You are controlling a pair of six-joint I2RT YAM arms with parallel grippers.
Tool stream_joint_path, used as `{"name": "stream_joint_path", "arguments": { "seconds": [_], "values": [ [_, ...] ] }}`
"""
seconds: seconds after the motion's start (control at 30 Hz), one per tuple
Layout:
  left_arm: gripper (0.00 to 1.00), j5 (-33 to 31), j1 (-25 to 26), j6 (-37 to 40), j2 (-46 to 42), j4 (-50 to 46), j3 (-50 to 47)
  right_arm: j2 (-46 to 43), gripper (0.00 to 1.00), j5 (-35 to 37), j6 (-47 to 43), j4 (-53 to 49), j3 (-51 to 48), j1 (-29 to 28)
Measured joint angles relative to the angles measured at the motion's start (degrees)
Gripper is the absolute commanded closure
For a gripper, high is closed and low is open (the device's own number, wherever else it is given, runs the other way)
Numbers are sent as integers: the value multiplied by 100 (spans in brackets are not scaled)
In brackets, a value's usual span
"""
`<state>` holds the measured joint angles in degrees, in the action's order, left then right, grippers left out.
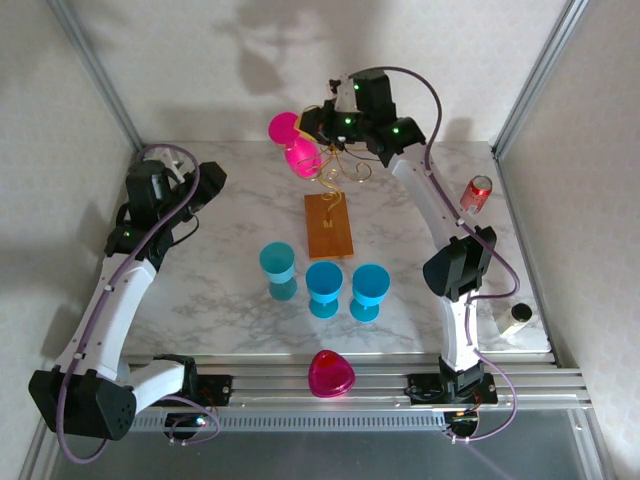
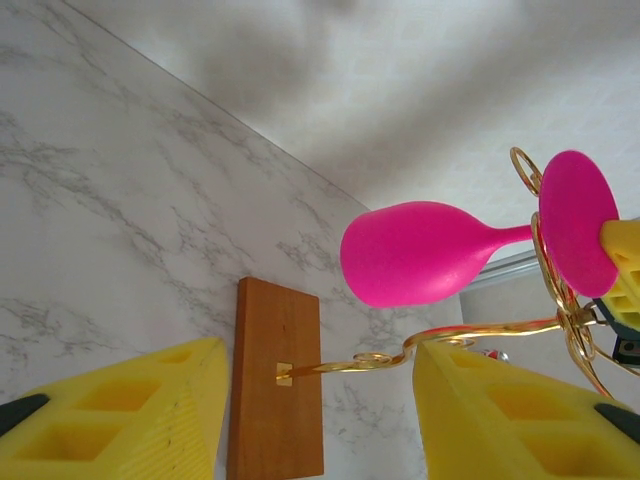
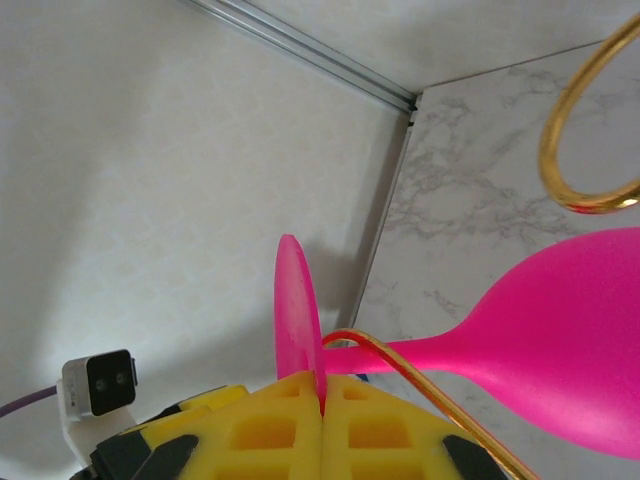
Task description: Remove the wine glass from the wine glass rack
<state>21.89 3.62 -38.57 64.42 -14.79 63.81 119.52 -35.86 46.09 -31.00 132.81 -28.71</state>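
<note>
1. Nearest, at 6 o'clock on the front rail, lies a pink heart-shaped piece (image 1: 332, 375). I cannot tell what it is.
2. Just beyond it, three blue goblets (image 1: 324, 288) stand in a loose row near the middle of the worktop (image 1: 230, 215), close to the near end of the rack's base.
3. At about 10 o'clock the left hand (image 2: 318, 360) is spread and grips nothing. Its own camera looks toward the rack from the side.
4. The wine glass rack (image 1: 340, 172) has its wooden base (image 1: 329, 225) at the centre, and its gold scrolls rise from the middle of the base, toward 12 o'clock.
5. The wine glass (image 1: 300, 157) is pink and sits on the 11 o'clock side of the scrolls, with its foot farther back than its bowl. In the right wrist view a gold wire crosses its stem right beside the foot, so I judge it is not yet free of the rack.
6. Farthest, at 12 o'clock, the right hand (image 3: 322, 385) has its fingers pressed together on the rim of the glass's foot.
7. Progress, as I judge it: the grasp is made. What is left is to slide the stem out of the wire and carry the glass clear of the scrolls. The hold on the thin foot could slip if the wire snags.
</note>
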Motion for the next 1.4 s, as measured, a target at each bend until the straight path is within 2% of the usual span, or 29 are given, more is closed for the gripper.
{"name": "stream_joint_path", "arguments": {
  "seconds": [0.73, 1.4],
  "values": [
    [49, 0, -4, 2, 0, 0, -2, -929, 100, 31, 0, 289, -1045, 61],
    [49, 0, -4, 2, 0, -2, -22, -1248, 100, -114, 219, 688, -1519, 61]
  ]
}}
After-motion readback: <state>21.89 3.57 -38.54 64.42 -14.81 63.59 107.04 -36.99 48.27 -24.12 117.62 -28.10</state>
